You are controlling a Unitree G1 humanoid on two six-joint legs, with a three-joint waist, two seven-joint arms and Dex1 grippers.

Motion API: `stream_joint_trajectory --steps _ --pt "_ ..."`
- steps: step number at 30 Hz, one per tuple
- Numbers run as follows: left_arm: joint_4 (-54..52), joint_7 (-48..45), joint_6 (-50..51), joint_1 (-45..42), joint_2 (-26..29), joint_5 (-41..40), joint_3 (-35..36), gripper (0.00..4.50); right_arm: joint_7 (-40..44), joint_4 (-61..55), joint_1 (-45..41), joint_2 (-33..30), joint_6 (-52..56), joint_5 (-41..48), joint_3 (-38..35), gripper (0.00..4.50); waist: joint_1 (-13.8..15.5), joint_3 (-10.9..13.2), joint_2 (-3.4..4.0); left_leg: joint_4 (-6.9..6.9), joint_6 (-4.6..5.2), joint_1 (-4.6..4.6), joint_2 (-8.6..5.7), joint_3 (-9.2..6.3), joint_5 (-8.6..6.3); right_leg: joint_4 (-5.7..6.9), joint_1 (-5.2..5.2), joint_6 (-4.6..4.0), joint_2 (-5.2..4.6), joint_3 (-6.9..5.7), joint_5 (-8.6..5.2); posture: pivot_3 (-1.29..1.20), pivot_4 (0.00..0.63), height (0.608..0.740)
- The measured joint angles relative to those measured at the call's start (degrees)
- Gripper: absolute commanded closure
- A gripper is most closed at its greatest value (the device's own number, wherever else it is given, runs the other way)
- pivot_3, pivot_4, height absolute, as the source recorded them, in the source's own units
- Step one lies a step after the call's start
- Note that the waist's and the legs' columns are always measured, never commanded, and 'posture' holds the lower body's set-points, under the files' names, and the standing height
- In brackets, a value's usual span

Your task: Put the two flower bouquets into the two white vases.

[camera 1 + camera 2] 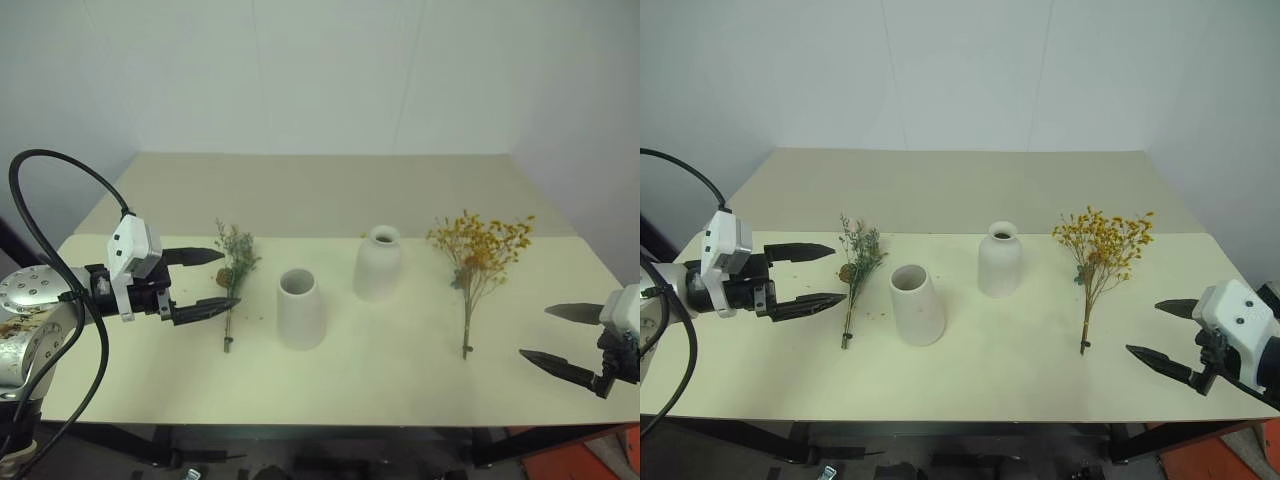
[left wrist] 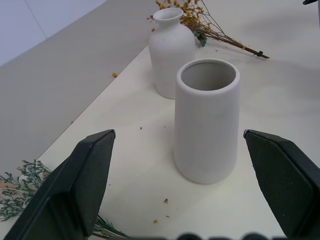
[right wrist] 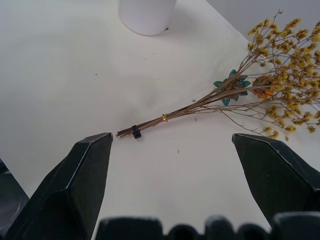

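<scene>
On the cream tabletop (image 1: 400, 380), a grey-green dried sprig (image 1: 235, 275) and yellow-orange dried bunch (image 1: 478, 262) are laid flat, flanking a tapered white ceramic vase (image 1: 300, 308) and a narrow-necked white ceramic vase (image 1: 379, 262). A black stem tie (image 3: 135, 132) is resolved in the right wrist view. The left claw (image 1: 210, 282) is held nearly level and the right claw (image 1: 550, 338) slants down, both with fingers apart, empty.

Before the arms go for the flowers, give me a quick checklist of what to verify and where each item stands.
1. Left gripper open and empty: ok.
2. Right gripper open and empty: ok.
3. Green sprig free to grasp: ok, it lies flat on the table just past the left gripper's fingertips.
4. Yellow bunch free to grasp: ok, it lies flat with its stem end toward the near edge, a gap away from the right gripper.
5. Cone vase and bottle vase upright, mouths unblocked: ok.
6. Bottle vase's neck wide enough for a stem bundle: cannot tell.
</scene>
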Motion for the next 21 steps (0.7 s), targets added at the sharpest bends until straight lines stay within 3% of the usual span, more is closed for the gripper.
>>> stream_joint_trajectory --steps 12,17,21 --pt "1.32 -1.15 -0.07 -1.21 0.0 0.32 -0.08 0.0 -1.08 -0.92 0.99 0.2 0.21 0.03 -0.35 0.02 0.02 0.0 0.0 0.0 0.0 -0.01 0.0 0.0 0.0 0.0 0.0 0.0 0.0 0.0 0.0 0.0 0.15 0.74" --pt "1.96 -1.78 1.41 -14.66 0.06 -2.5 -1.24 0.0 -6.35 -1.75 -2.7 0.59 4.62 -0.06 0.52 0.02 0.15 0.06 -0.11 0.1 -0.01 -0.05 -0.03 -0.01 0.01 -0.01 0.05 0.06 -0.01 -0.03 0.04 0.0 0.15 0.74" --pt "3.58 -6.16 0.75 -21.16 -0.13 -0.66 -7.7 0.0 -13.33 -1.84 -8.26 1.19 10.4 -0.3 3.95 0.02 -0.13 0.06 -0.1 0.05 -0.01 -0.08 -0.05 0.0 0.01 -0.01 -0.01 0.03 0.0 0.01 0.05 0.0 0.15 0.74"
